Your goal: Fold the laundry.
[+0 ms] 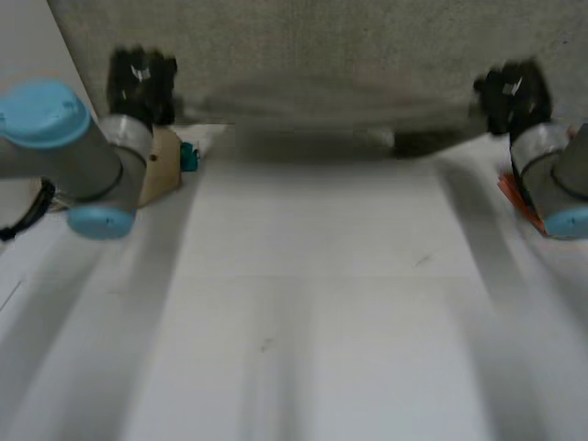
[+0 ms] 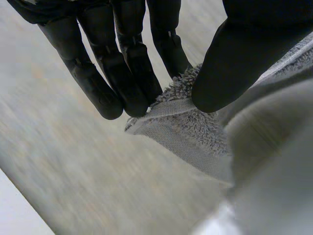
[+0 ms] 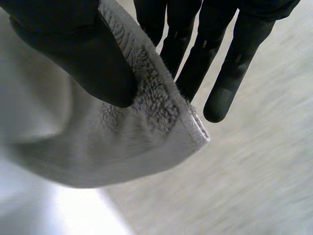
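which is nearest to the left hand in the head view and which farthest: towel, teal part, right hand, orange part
1. towel: its corner is pinched in the left hand.
2. teal part: beside the left wrist.
3. right hand and orange part: both far across, at the right arm; too close to call.

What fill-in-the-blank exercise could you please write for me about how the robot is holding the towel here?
1. The left hand pinches a ____ of the grey towel.
2. The right hand presses the grey towel between its fingers and its ____.
3. In the head view the grey towel stretches between both hands above the ____ table.
Missing words: corner; thumb; white.
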`<state>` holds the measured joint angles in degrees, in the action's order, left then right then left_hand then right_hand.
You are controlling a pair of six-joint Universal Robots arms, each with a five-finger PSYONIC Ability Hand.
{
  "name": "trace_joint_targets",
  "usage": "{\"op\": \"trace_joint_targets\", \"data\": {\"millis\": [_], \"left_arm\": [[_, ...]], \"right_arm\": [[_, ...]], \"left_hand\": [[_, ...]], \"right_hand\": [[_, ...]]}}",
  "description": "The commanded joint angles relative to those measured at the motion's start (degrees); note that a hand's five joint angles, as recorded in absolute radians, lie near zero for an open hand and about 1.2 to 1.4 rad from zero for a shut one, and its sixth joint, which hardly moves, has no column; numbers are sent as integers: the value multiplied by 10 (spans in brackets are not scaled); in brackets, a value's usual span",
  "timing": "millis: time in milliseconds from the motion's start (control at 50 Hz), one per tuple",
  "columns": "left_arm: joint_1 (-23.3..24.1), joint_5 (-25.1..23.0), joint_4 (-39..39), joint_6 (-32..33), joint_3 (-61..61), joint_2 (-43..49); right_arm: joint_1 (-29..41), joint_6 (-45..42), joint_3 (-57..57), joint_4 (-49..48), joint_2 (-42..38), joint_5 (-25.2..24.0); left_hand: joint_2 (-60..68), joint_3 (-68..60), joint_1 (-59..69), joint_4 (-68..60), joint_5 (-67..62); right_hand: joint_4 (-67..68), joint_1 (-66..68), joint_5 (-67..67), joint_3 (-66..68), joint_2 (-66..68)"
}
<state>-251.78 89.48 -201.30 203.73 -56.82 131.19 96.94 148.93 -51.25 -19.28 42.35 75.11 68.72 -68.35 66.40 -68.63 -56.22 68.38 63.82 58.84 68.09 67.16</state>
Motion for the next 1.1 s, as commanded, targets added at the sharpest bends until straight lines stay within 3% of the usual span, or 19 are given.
{"op": "trace_joint_targets", "data": {"millis": [20,200,300,380,440,600,700,860,960,1060,1080,1100], "left_arm": [[-6,-11,63,59,-126,-37],[-25,-35,214,164,-296,-137],[-49,-41,339,270,-400,-202],[-55,-42,417,334,-450,-230],[-53,-43,445,346,-449,-240],[-20,-48,394,249,-331,-222],[-1,-37,331,174,-200,-143],[16,25,267,142,21,17],[36,54,281,137,143,102],[58,46,288,136,229,167],[62,46,289,141,254,188],[65,47,290,141,265,196]], "right_arm": [[-23,-49,-116,100,10,-17],[-61,-130,-210,306,125,-13],[-104,-211,-256,486,199,-13],[-115,-301,-271,610,213,-8],[-115,-347,-268,649,213,0],[-76,-263,-216,499,165,11],[-50,-193,-181,373,125,22],[-26,-138,-93,208,24,47],[-14,-136,-15,192,-41,69],[-4,-134,64,186,-103,82],[-3,-133,90,182,-124,87],[-1,-135,102,183,-135,91]], "left_hand": [[113,-116,136,-114,-138],[113,-116,136,-114,-138],[113,-116,136,-114,-138],[113,-116,136,-114,-138],[113,-116,136,-114,-138],[113,-116,136,-114,-138],[113,-116,136,-114,-138],[113,-116,136,-114,-138],[113,-116,136,-114,-138],[113,-116,136,-114,-138],[28,-32,51,-29,-53],[-216,212,-193,215,191]], "right_hand": [[116,162,112,119,128],[116,162,112,119,128],[116,162,112,119,128],[116,162,112,119,128],[116,162,112,119,128],[116,162,112,119,128],[116,162,112,119,128],[116,162,112,119,128],[116,162,112,119,128],[116,162,112,119,128],[-175,-130,-180,-173,-163],[-510,-464,-514,-507,-498]]}}
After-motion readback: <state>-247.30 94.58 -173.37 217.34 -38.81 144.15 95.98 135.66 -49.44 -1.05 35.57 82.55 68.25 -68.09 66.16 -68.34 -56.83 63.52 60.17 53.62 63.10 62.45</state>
